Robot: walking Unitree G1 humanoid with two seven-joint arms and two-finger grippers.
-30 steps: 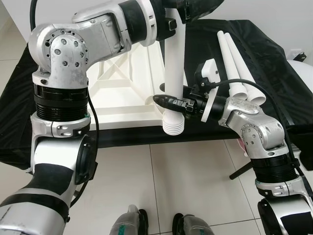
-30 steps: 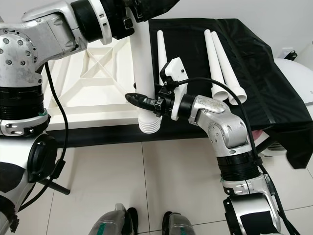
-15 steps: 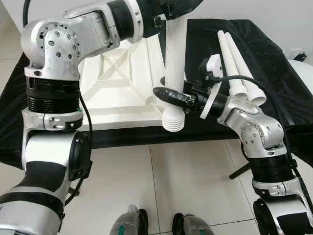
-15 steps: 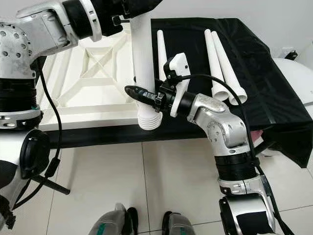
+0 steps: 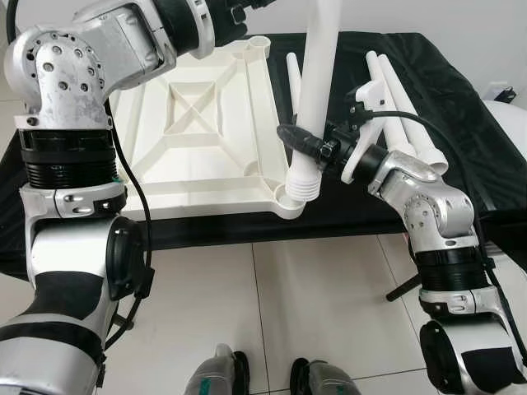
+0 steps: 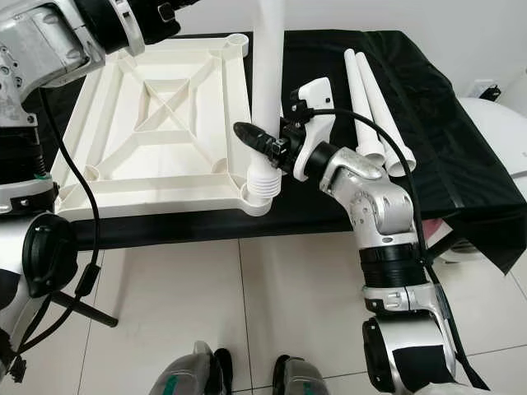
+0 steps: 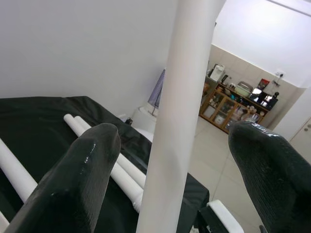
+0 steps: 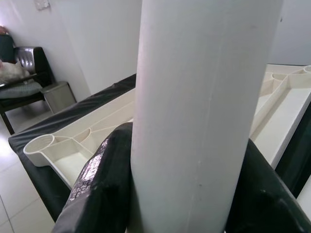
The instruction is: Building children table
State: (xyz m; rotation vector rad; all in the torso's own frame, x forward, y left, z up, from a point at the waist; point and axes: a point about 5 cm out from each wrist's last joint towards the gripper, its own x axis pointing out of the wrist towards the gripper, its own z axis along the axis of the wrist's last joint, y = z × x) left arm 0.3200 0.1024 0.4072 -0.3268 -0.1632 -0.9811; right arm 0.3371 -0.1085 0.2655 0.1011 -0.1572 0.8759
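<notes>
A black cloth [image 5: 461, 107] covers the work surface; white floor tiles [image 5: 329, 304] lie below, white wall behind. The upturned tabletop [image 5: 198, 132] lies flat on the cloth. One table leg [image 6: 265, 90] stands upright, ribbed end at the tabletop's near corner socket. Right gripper [image 6: 259, 141] clamps the leg low. Left gripper [image 7: 170, 160] straddles it higher, fingers spread apart. Spare legs [image 6: 370, 99] lie beside the tabletop.

A white table leg [image 6: 265, 74] rises from a cream-white ribbed tabletop [image 6: 156, 123] on black cloth [image 6: 412, 107]; black-fingered right gripper [image 6: 257, 140], silver arms, pale floor tiles [image 6: 272, 296].
</notes>
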